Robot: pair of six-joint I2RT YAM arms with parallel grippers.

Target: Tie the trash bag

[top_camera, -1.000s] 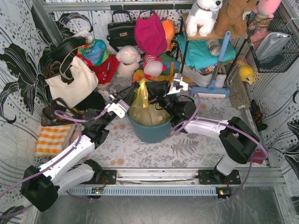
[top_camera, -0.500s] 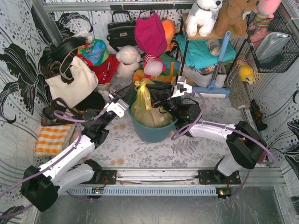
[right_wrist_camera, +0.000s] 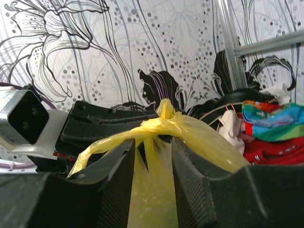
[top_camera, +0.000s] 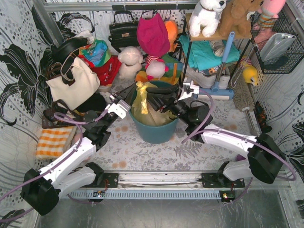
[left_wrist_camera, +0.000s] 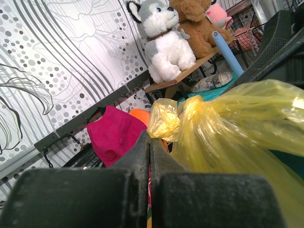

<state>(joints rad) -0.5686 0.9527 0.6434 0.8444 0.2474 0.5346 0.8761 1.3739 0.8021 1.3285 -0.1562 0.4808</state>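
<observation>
Walls: black-and-white flower print on all sides, with a leaf-print table [top_camera: 190,149] below.

Item 1, teal bin [top_camera: 151,132]: round, upright, at the middle of the table.

Item 2, trash bag [top_camera: 144,113]: thin yellow plastic, seated inside the bin. Its handle strips are drawn up into a knot [right_wrist_camera: 161,124] above the rim, and something pale shows through the plastic.

Item 3, left gripper [top_camera: 135,91]: reaches in from the left edge, with its fingers [left_wrist_camera: 137,156] pressed together. Yellow plastic is nipped at their tips, right at the knot.

Item 4, right gripper [top_camera: 153,95]: comes over the bin from the right. Its fingers [right_wrist_camera: 118,175] are spread, with a strip of the bag hanging in the gap just under the knot. I cannot tell whether either pad touches it.

Item 5, cream tote bag [top_camera: 71,84]: leans at the far left corner.

Item 6, orange checked cloth [top_camera: 54,141]: folded at the left edge.

Item 7, black handbag [top_camera: 122,32]: at the far edge, beside a magenta pouch [top_camera: 153,35].

Item 8, white plush dog [top_camera: 206,16] and brown plush bear [top_camera: 237,16]: side by side on a shelf at the far right corner.
</observation>
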